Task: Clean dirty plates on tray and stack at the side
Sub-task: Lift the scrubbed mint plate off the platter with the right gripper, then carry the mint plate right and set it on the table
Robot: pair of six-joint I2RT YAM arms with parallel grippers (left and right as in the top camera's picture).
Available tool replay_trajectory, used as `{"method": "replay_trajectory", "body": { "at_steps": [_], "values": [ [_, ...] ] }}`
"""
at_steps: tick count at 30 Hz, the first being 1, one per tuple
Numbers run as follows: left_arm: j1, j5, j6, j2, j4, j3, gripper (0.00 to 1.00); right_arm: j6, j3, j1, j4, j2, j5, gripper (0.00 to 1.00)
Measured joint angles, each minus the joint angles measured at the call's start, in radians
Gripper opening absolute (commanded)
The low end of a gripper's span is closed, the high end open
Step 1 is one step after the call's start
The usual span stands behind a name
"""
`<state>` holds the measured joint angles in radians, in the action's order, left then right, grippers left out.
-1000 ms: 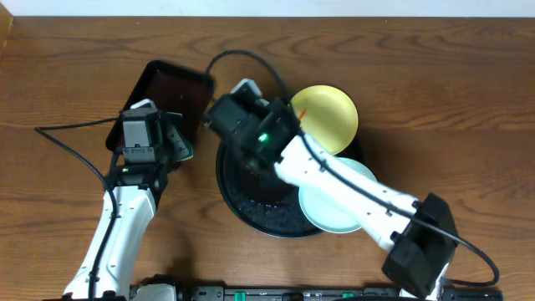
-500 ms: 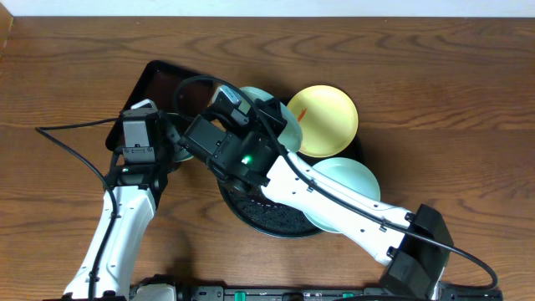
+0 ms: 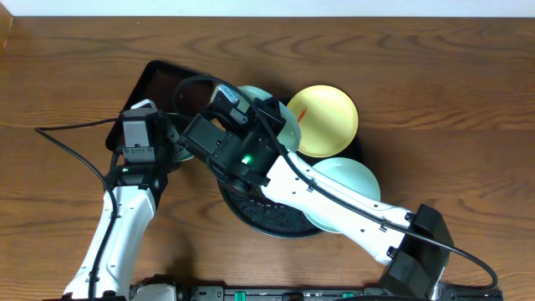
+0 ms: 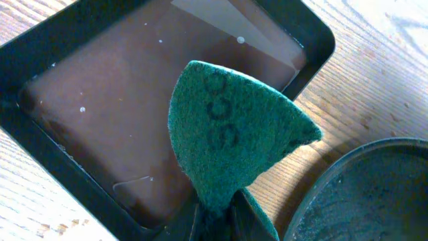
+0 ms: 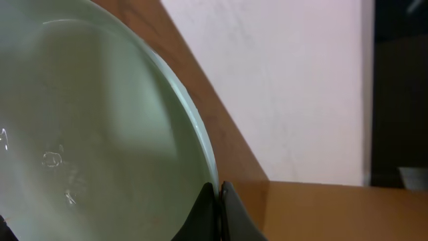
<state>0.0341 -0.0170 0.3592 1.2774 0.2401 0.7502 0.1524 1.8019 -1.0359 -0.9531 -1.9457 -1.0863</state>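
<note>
Right gripper (image 5: 219, 201) was closed tight on the rim of a mint plate (image 5: 93, 134), held at the far left edge of the round tray (image 3: 267, 219). Left gripper (image 4: 215, 217) was clamped on a green pad (image 4: 227, 134), which hung over the rectangular tray (image 4: 100, 100) just left of the round one. Yellow plate (image 3: 324, 119) sat on the round tray's far right rim, with a red smear on it. Second mint plate (image 3: 355, 177) lay on its right side, partly under the right arm.

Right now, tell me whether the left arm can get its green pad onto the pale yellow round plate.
Probably not: the right arm, pinching a mint plate, lies across the glossy black round tray between the left hand and the yellow plate.
</note>
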Motion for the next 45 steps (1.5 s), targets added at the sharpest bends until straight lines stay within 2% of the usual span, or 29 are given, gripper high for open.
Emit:
{"method": "replay_trajectory", "body": {
  "at_steps": [10,17,24,30,39,45],
  "values": [
    [0.0,0.0,0.011,0.0,0.0,0.0,0.07,-0.004,0.0,0.026,0.018,0.0,0.061,0.01],
    [0.0,0.0,0.011,0.0,0.0,0.0,0.07,-0.056,0.0,0.048,0.019,0.0,0.085,0.01],
    [0.0,0.0,0.011,0.0,0.003,0.0,0.07,-0.14,0.0,0.148,0.016,0.0,0.31,0.01],
    [0.0,0.0,0.01,0.0,0.004,0.0,0.08,-0.232,0.002,0.342,-0.019,0.0,0.647,0.01],
    [0.0,0.0,0.011,0.0,0.004,0.0,0.07,-0.283,0.003,0.809,-0.026,0.0,1.318,0.01],
    [0.0,0.0,0.011,0.0,0.004,0.0,0.07,-0.301,0.002,1.069,-0.027,0.0,1.465,0.01]
  ]
}}
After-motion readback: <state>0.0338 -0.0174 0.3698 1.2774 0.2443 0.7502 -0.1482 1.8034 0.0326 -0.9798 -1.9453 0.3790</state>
